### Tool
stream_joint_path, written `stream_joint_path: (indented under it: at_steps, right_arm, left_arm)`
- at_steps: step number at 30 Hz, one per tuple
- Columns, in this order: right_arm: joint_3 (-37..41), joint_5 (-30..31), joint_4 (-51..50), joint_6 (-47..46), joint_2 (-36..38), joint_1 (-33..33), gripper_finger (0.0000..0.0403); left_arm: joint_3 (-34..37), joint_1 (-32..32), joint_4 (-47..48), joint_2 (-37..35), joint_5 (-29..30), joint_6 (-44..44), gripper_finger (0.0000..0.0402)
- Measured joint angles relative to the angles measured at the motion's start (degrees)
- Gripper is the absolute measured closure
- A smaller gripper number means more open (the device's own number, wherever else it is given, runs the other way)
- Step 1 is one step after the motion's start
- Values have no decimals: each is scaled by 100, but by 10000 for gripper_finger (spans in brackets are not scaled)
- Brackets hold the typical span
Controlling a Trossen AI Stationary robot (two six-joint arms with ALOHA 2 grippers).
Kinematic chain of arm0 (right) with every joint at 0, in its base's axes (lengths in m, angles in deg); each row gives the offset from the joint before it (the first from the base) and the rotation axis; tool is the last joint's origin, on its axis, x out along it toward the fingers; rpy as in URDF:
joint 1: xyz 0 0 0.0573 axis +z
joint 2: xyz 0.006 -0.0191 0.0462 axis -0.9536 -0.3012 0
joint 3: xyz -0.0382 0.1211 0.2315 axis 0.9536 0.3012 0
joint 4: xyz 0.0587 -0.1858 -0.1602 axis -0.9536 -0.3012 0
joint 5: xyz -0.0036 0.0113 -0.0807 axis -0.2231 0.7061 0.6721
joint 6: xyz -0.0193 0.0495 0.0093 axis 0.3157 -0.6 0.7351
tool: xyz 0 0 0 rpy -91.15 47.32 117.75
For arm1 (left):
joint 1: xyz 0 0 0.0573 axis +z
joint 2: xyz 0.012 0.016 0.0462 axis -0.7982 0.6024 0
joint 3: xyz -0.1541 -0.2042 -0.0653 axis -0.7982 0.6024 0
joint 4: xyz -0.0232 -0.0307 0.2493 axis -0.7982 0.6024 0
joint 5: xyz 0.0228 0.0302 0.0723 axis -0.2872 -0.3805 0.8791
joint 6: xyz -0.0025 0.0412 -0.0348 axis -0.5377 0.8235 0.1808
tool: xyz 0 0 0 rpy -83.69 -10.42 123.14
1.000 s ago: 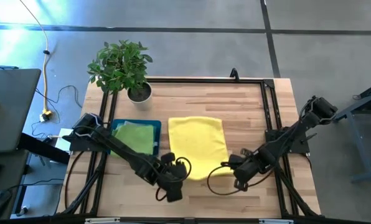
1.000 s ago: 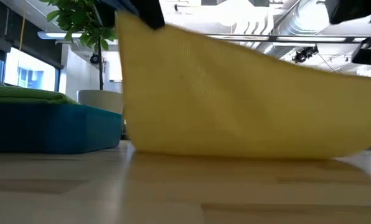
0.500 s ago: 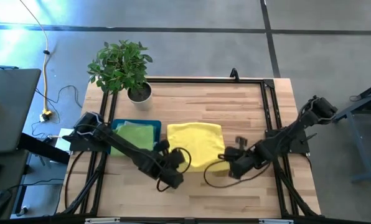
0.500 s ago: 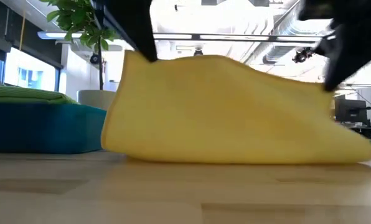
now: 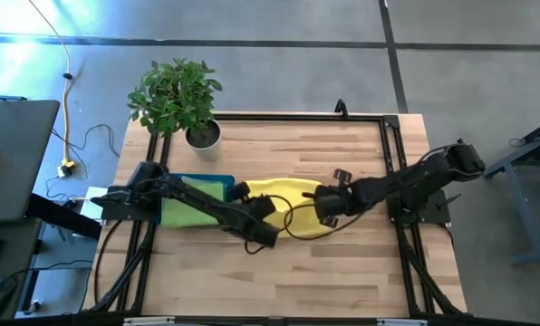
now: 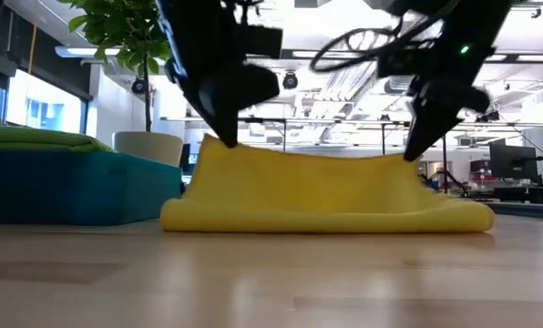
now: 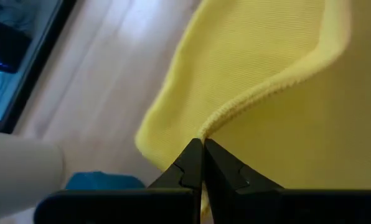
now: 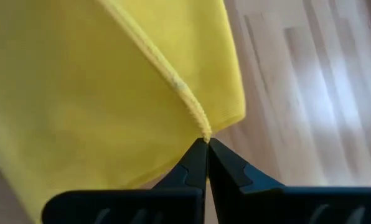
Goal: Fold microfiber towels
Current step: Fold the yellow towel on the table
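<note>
Your left gripper (image 7: 202, 149) and right gripper (image 8: 206, 148) are each pinching the soft yellow microfiber towel (image 5: 293, 206) with jaws clamped on its hemmed edge, a grip the wrist views and the low view are showing. The towel is lying doubled mid-counter (image 5: 342, 272), just beside the teal tray (image 6: 71, 187) holding a lime green cloth (image 5: 190, 201); a potted plant (image 5: 178, 95) is standing behind.

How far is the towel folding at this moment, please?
Done: a lime green microfiber towel lies folded in the dark teal rectangular tray. In hand: the left pincer and the right pincer each pinch an edge of the yellow microfiber towel, carrying it over the lower layer on the wooden table. Left: release the edge and flatten this fold. No other towels show.
</note>
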Motion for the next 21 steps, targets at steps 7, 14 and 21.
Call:
stream_joint_path:
  at_steps: [7,14,21]
  right_arm:
    - [0,-37,298,707,-358,-650,403]
    - [0,-120,623,1196,-696,-1007,402]
    - [0,-32,751,1596,-808,-1104,354]
  left_arm:
    - [87,470,247,82,503,-9,401]
    - [585,907,87,99,209,-25,401]
    - [833,1126,-310,102,355,-51,388]
